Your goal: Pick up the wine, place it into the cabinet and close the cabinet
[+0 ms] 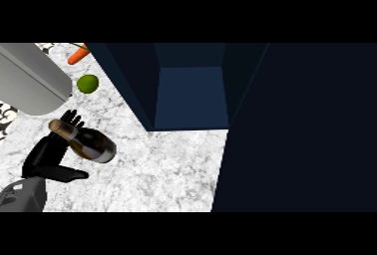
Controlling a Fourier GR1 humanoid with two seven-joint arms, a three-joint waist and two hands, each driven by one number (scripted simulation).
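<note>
Dark glass with a brownish neck, the wine bottle (pixel 90 143) is at the left of the scene, over the near part of the counter (pixel 162 169). It is tilted, with its neck pointing far and left and its wide body lying near and right. Whether it rests on the counter or is lifted clear of it cannot be told from this view.

The left robot hand (pixel 46 154) is right against the bottle, coming up from the lower left corner on its grey forearm. Its fingers (pixel 71 118) stretch straight towards the far side and pass behind the bottle's neck, their tips showing just beyond it. The thumb (pixel 72 175) sticks out to the right, below the bottle's body and apart from it. The hand is spread wide, with the bottle in the gap between fingers and thumb, and nothing is curled round the glass.

To the right of the bottle, and well apart from it, stands the dark blue cabinet (pixel 190 94), open, with a lighter blue inside. A broad dark panel (pixel 309 129) fills the right side of the view, from the near edge to the far edge.

The counter is white marble with grey veins. On its far left part a green lime (pixel 88 83) lies near the cabinet's left wall, and an orange carrot (pixel 78 55) lies beyond it at the far edge. A large grey rounded object (pixel 26 79) sits just left of the lime, close to the robot hand.
</note>
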